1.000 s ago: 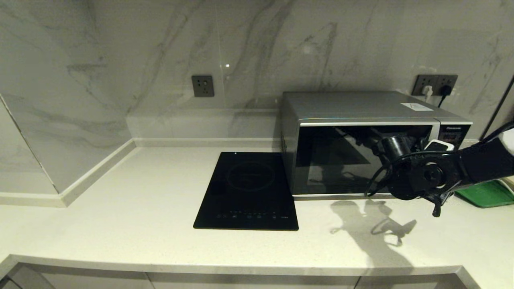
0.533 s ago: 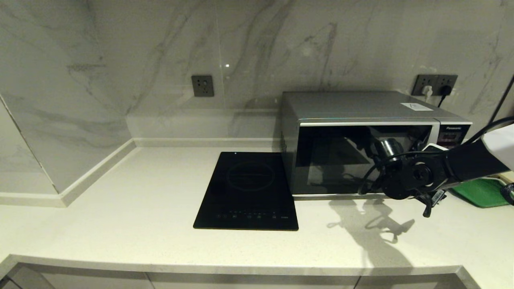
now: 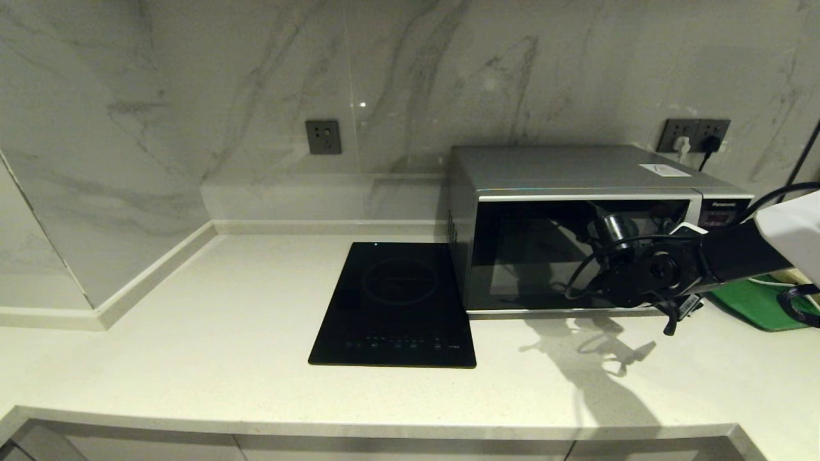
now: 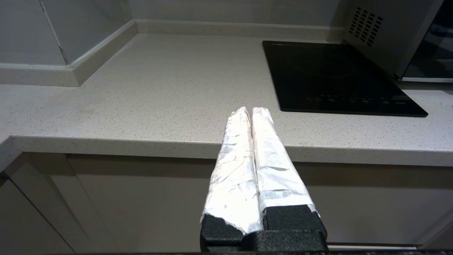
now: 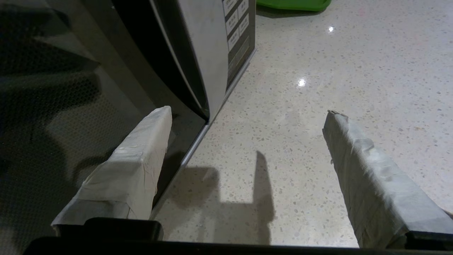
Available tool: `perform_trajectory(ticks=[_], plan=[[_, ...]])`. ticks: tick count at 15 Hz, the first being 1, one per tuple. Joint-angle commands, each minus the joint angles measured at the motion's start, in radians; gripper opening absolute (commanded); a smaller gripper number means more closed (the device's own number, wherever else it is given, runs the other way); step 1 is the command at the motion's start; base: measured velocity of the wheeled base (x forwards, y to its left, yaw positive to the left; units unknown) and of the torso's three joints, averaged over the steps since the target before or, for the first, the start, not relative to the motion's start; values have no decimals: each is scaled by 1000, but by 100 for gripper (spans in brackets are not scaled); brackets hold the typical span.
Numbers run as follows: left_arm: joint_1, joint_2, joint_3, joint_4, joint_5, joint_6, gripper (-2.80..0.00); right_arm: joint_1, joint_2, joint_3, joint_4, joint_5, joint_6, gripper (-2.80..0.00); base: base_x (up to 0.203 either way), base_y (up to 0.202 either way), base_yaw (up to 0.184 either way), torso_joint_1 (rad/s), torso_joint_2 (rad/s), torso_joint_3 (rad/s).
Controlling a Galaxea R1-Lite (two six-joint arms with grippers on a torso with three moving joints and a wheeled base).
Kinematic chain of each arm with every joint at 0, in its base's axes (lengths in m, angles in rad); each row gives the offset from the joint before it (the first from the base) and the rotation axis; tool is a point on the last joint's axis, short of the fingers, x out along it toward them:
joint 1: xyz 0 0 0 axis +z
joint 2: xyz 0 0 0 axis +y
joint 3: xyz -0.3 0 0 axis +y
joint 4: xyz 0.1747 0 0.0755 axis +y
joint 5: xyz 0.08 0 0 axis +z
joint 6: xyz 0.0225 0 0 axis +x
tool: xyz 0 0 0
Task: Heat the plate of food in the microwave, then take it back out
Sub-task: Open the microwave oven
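tape-wrapped fingers (image 5: 141, 156) of the right gripper (image 5: 247, 141) stand spread wide with nothing between them, released, just in front of the microwave (image 3: 576, 173) at the lower corner of its door. one finger lies over the dark, mesh-patterned glass of the shut door; the other hangs over the speckled, glossy stone bench (image 5: 318, 88). between them, just ahead of the gripper, runs the door's curved silver handle strip (image 5: 208, 63), and beyond that the black button panel (image 5: 239, 32) with pale rectangular keys. farther past the gripper, a corner of the green tray (image 5: 293, 4) with a rounded plastic rim rests on the bench. in the head view the right gripper (image 3: 669, 314) sits low before the microwave's right end, its black wrist trailing looped cables and throwing a shadow on the bench.

the microwave is a silver metal box with a brushed top and a reflective dark door, closed. the plate of food cannot be seen; whether it is inside cannot be told through the glass.

the left gripper (image 4: 252, 111) is parked off the bench's front edge, its two crinkled, tape-wrapped fingers pressed together, clenched on nothing. ahead of it and to its right lies the flat black glass induction cooktop (image 4: 336, 78), a thin rectangle with a faint ring and a row of touch marks, with the microwave's vented side just beyond.
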Motion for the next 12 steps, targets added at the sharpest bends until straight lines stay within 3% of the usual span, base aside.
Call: perform_trajectory(ticks=[1, 12], plan=[[0, 0, 0, 0, 2, 0, -280, -8, 24, -25, 2, -7, 6, 0, 0, 0, 0, 0, 0, 0], [0, 0, 0, 0, 0, 0, -280, -92, 88, -135, 8, -14, -7, 0, 0, 0, 0, 0, 0, 0]])
